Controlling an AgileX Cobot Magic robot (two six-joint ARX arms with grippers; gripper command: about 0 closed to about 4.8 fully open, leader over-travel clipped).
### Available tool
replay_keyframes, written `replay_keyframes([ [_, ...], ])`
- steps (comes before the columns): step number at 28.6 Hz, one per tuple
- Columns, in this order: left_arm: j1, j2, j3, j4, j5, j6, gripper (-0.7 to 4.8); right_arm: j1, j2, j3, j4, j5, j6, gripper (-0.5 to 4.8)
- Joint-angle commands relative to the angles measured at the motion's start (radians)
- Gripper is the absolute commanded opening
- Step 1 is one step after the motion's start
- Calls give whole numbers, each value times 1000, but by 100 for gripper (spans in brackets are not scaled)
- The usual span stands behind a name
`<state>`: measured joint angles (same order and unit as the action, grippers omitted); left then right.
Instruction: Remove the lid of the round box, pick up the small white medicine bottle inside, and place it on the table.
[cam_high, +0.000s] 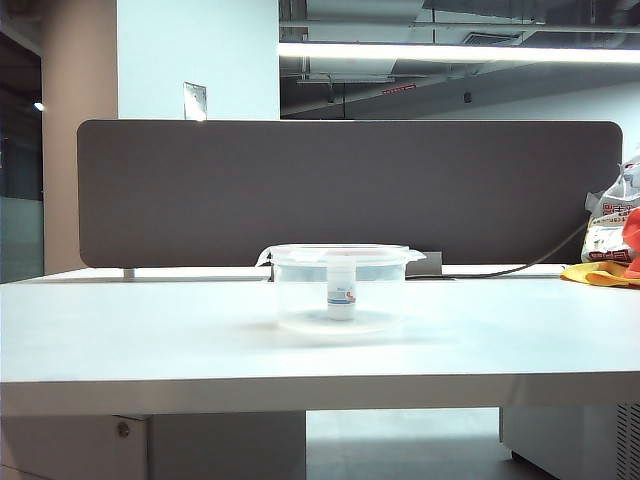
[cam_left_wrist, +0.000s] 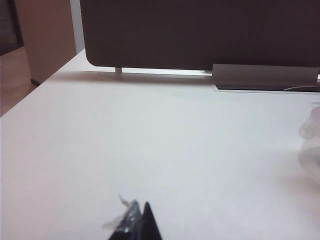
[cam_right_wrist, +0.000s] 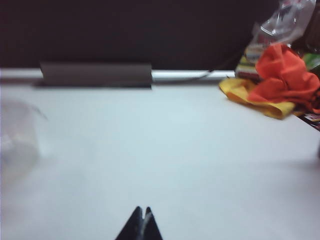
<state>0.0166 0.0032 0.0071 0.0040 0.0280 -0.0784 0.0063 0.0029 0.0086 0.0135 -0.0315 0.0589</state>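
Both grippers, left gripper (cam_left_wrist: 142, 220) and right gripper (cam_right_wrist: 141, 222), pressed together, well apart from round box (cam_high: 340, 290); lift lid (cam_high: 338, 253) level by its tab.

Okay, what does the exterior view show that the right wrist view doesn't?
Only the exterior view shows the small white medicine bottle standing inside the round box, the lid on top, and the table's front edge; neither arm appears there. Only the right wrist view shows the right tool, shut and empty, above bare table, the box a mere blur at the picture's edge. Both share the dark divider panel and the orange and yellow cloths at the table's right.
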Motion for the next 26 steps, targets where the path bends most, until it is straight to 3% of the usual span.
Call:
replay_keyframes([
  [1,0,0,0,14,93,-167,-5,1,0,-3,72,-117,179,-5],
  [2,0,0,0,22,127,-236,-5,1,0,-3,78,-140,212,-5],
  [8,-1,0,6,35,185,-360,-6,2,0,1,122,-154,344,-6],
  [14,-1,20,101,-60,223,-367,-6,8,10,80,52,-150,364,-5],
  [19,-1,143,238,-76,257,-367,-6,20,90,176,27,-147,364,-5],
  [26,-2,495,460,-78,463,-367,-6,51,355,348,5,-174,364,-5],
])
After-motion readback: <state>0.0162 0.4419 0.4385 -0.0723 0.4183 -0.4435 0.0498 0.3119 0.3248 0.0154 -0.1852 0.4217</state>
